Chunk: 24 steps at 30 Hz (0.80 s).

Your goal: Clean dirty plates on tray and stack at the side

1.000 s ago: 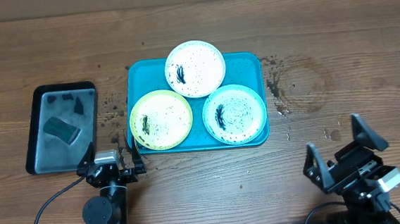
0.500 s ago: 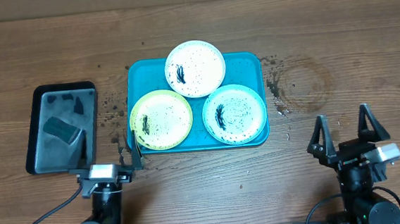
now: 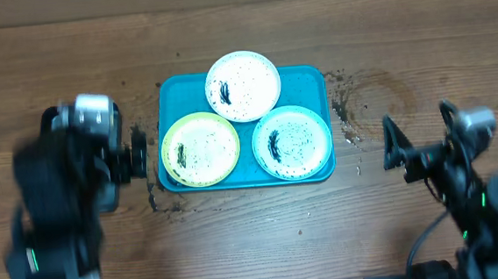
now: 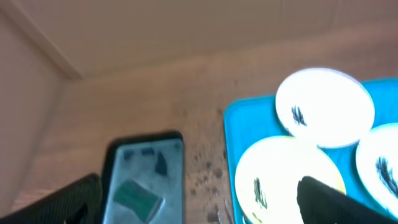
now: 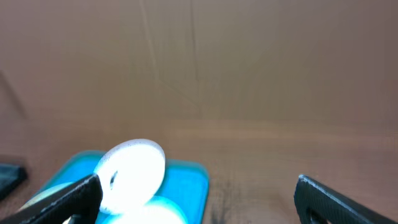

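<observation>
The turquoise tray (image 3: 311, 78) lies mid-table with three speckled plates on it: white (image 3: 243, 85) at the back, yellow-green (image 3: 199, 148) front left, light blue (image 3: 291, 141) front right. My left gripper (image 3: 114, 153) is raised and blurred, left of the tray, open and empty. In the left wrist view the left gripper (image 4: 199, 211) frames the yellow-green plate (image 4: 280, 174), with the white plate (image 4: 324, 106) and the tray (image 4: 249, 124) beyond. My right gripper (image 3: 417, 132) hangs open and empty to the right of the tray. Its wrist view shows the right gripper (image 5: 199, 208) with the white plate (image 5: 130, 171) ahead on the left.
A black-rimmed grey tray (image 4: 146, 165) holding a green sponge (image 4: 135, 198) lies left of the turquoise tray, mostly hidden under my left arm in the overhead view. Dark specks and wet stains (image 3: 348, 115) mark the wood on both sides of the tray. A wall stands behind the table.
Both arms have swung forward from the near table edge, and the left has also lifted. The left now covers the grey tray, and the right is beside the turquoise tray. Both stayed open.
</observation>
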### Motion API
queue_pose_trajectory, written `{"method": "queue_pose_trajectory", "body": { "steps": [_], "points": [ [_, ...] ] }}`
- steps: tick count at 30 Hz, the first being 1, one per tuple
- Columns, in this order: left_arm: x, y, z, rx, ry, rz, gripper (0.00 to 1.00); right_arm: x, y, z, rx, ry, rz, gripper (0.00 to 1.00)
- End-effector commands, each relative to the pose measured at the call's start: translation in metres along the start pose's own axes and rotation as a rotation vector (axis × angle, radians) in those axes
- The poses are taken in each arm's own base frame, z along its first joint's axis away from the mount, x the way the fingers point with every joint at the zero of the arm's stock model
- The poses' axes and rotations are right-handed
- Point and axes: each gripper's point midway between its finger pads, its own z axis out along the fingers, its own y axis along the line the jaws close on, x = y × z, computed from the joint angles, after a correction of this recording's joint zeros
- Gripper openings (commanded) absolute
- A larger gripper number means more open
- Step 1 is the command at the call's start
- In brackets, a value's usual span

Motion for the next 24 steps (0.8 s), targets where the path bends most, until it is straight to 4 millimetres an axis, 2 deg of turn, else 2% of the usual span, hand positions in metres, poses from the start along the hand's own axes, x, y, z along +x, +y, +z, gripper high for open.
{"method": "queue_pose_trajectory", "body": {
  "steps": [1, 4, 9, 12, 14, 16, 17, 20, 22, 24],
  "points": [
    [-0.016, -0.011, 0.039, 0.118, 0.177, 0.007, 1.00, -0.009, 0.020, 0.032, -0.122, 0.206, 0.015, 1.00],
    [-0.020, -0.028, 0.059, 0.255, 0.300, -0.019, 1.00, -0.006, 0.030, 0.057, -0.194, 0.410, 0.076, 1.00],
    [-0.018, -0.036, 0.094, 0.335, 0.416, -0.080, 1.00, -0.002, 0.046, 0.097, -0.303, 0.624, 0.191, 1.00],
    [-0.005, -0.045, 0.108, 0.369, 0.498, -0.185, 1.00, 0.005, 0.071, 0.108, -0.477, 0.693, 0.281, 1.00],
    [0.003, -0.040, 0.115, 0.332, 0.533, -0.195, 1.00, 0.008, 0.085, 0.114, -0.593, 0.709, 0.335, 1.00],
    [0.006, -0.019, 0.122, 0.195, 0.549, -0.299, 1.00, 0.010, 0.087, 0.126, -0.608, 0.712, 0.384, 1.00],
    [0.007, 0.004, 0.125, 0.076, 0.544, -0.386, 1.00, 0.015, 0.083, 0.132, -0.573, 0.727, 0.413, 1.00],
    [0.014, 0.060, 0.126, -0.171, 0.512, -0.608, 1.00, 0.032, 0.057, 0.143, -0.349, 0.781, 0.483, 1.00],
    [0.020, 0.083, 0.124, -0.201, 0.496, -0.722, 1.00, 0.040, 0.040, 0.146, -0.205, 0.802, 0.521, 1.00],
    [0.030, 0.106, 0.123, -0.203, 0.496, -0.794, 1.00, 0.043, 0.033, 0.141, -0.147, 0.830, 0.513, 1.00]
  ]
}}
